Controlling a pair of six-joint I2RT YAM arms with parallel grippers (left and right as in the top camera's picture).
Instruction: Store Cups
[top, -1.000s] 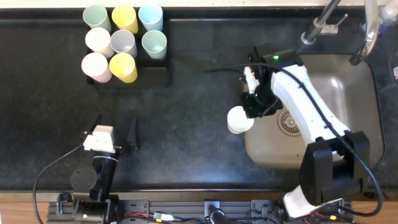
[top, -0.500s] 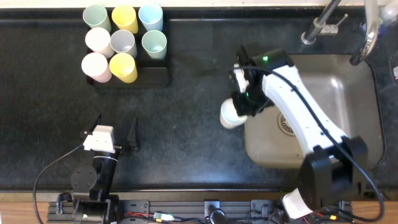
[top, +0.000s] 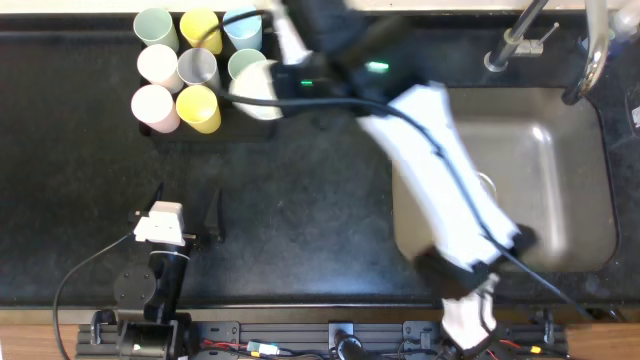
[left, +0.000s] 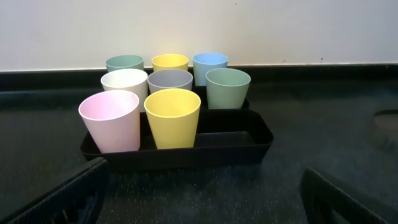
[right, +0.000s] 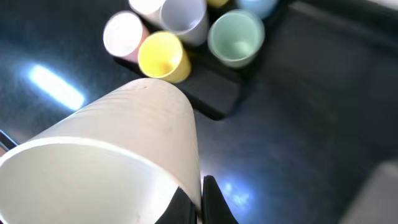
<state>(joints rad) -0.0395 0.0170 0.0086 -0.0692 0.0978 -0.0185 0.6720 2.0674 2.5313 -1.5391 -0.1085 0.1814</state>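
Right gripper (right: 198, 200) clenched on the rim of a white cup (right: 118, 158), held above the dark counter (top: 300, 220). Just beyond the held cup lies a black tray (right: 214, 93) carrying eight upright cups (left: 169, 84), its vacant corner nearest this gripper. Left gripper (top: 186, 208) rests with its fingers spread, grasping nothing, well apart from the tray and facing it.

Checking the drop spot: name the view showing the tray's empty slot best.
Left wrist view: the empty slot sits unobstructed beside the front yellow cup. From the top, the white cup overlaps it; the right wrist view shows part.
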